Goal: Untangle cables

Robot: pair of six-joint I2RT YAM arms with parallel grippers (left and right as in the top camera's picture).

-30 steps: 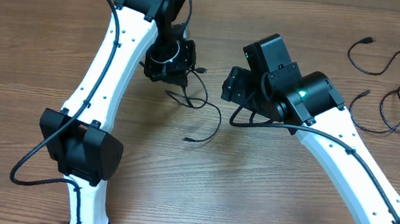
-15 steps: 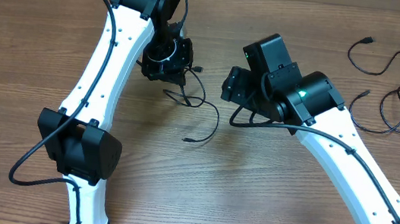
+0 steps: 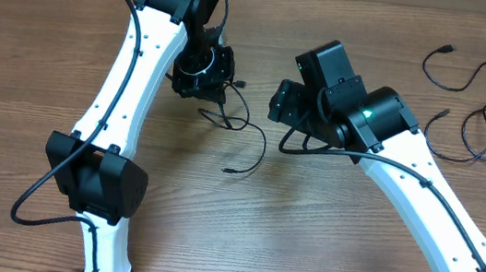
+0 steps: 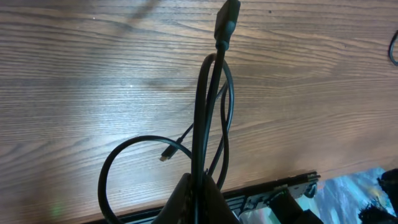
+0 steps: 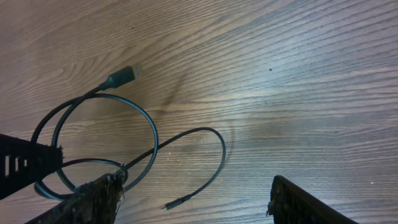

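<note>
while the left gripper (image 4: 196,193) is clamped tight on a bunch of thin black flexible cables (image 4: 200,124), their loops run out ahead of its fingers and curl over toward the right gripper (image 5: 199,202), whose jaws stand wide apart, gripping nothing; a small plug end (image 5: 176,203) hangs under that gap, in the air above the brown wood-grain table (image 5: 298,74), and more loose black cords (image 3: 483,110) lie well to the right of it
</note>
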